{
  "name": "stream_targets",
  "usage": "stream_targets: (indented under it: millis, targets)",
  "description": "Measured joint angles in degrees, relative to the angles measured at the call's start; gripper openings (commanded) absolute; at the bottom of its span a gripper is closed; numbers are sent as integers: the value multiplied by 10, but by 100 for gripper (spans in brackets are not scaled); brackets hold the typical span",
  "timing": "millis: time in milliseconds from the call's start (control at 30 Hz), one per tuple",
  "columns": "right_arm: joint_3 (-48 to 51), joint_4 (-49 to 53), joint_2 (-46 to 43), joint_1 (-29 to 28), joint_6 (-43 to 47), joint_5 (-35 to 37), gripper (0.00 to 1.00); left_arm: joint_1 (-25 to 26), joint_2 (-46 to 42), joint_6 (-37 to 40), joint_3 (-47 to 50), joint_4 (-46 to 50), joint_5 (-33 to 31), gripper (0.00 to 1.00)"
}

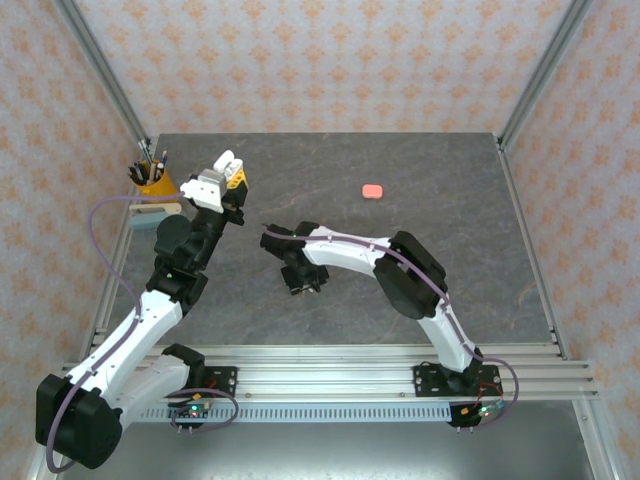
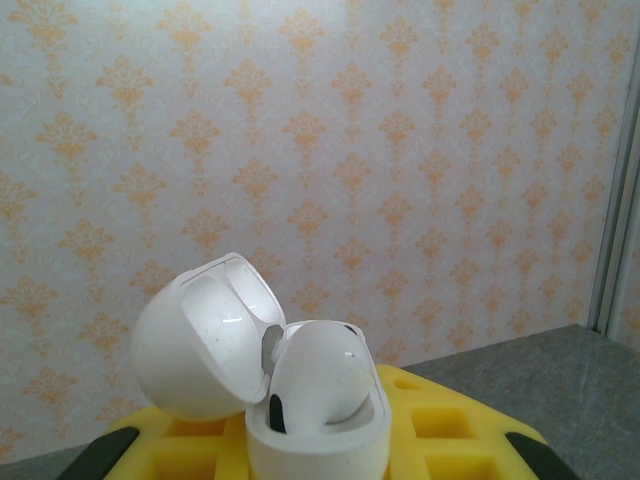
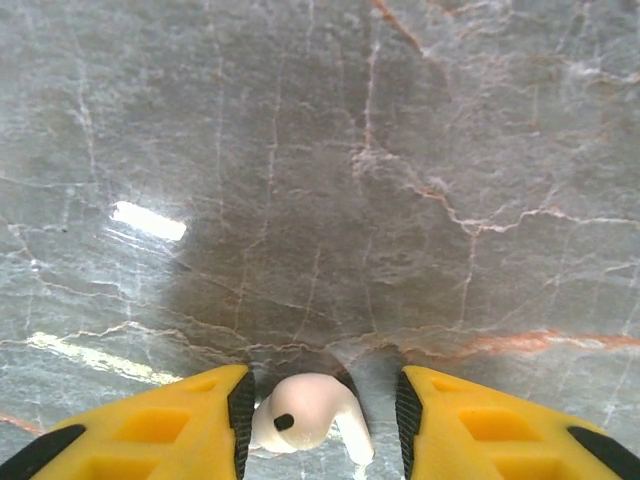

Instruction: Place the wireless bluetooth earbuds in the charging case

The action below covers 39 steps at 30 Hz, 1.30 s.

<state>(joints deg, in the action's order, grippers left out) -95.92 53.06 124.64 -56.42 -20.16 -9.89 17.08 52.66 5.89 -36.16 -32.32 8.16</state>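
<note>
My left gripper (image 1: 226, 182) is raised at the back left and shut on a white charging case (image 2: 318, 440), its yellow fingers (image 2: 450, 435) on either side of the case's base. The lid (image 2: 200, 340) is flipped open to the left. One white earbud (image 2: 318, 380) sits in the case. My right gripper (image 3: 322, 400) is down at the marble table (image 3: 400, 150), open. A pale earbud (image 3: 300, 410) lies on the table between its fingers. It is close against the left pad (image 3: 241, 415), with a gap to the right pad (image 3: 405, 415).
A small salmon-pink case (image 1: 372, 190) lies shut on the table at the back, right of centre. An orange pen cup (image 1: 150, 178) and a pale block (image 1: 155, 215) stand at the left edge. Patterned walls and metal posts surround the table.
</note>
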Motion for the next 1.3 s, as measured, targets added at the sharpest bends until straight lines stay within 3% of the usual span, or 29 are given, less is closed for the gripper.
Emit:
stream_targets:
  millis: [533, 1300]
  targets:
    - [15, -4, -11, 25, 124, -82, 46, 0, 0, 0, 0, 0, 2, 0]
    - [17, 1, -12, 21, 171, -33, 41, 0, 0, 0, 0, 0, 3, 0]
